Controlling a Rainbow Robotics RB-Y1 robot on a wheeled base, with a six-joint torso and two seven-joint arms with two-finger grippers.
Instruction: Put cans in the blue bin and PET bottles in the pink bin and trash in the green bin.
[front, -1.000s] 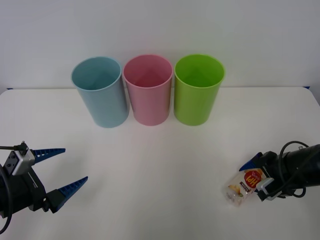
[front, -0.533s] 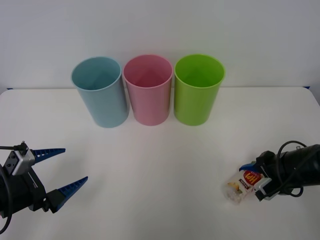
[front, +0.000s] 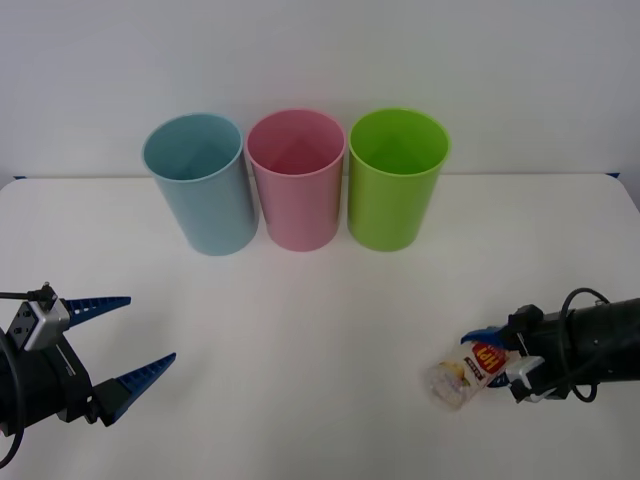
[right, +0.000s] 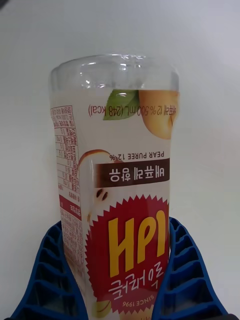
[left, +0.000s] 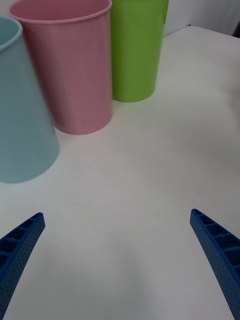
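At the near right of the surface (front: 320, 300), in the front view, my right gripper (front: 492, 352) has its blue fingers clamped on the PET bottle (front: 462, 372), which lies tilted with its base pointing toward the middle. The three bins stand in a row at the far side: the blue bin (front: 200, 185), the pink bin (front: 296, 180) in the middle and the green bin (front: 397, 180), each touching or nearly touching its neighbour. My left gripper (front: 112, 348) waits at the near left, fingers spread wide and empty.

In the right wrist view, the bottle (right: 117, 185) runs away from the camera, label upside down, with the ribbed fingers (right: 187, 270) pressed on both sides near its neck end. The cap is cut off below the frame, so I cannot confirm how close to the neck the grip is.

In the left wrist view, the bins stand ahead beyond the parted fingers (left: 215, 250).

My worry is the grip: it seems to sit far from the bottle's middle, so the smooth body could swing or slip during the carry. The pink bin is hemmed in by its neighbours, so a slight misalignment could drop the bottle into the wrong one or tip a rim.
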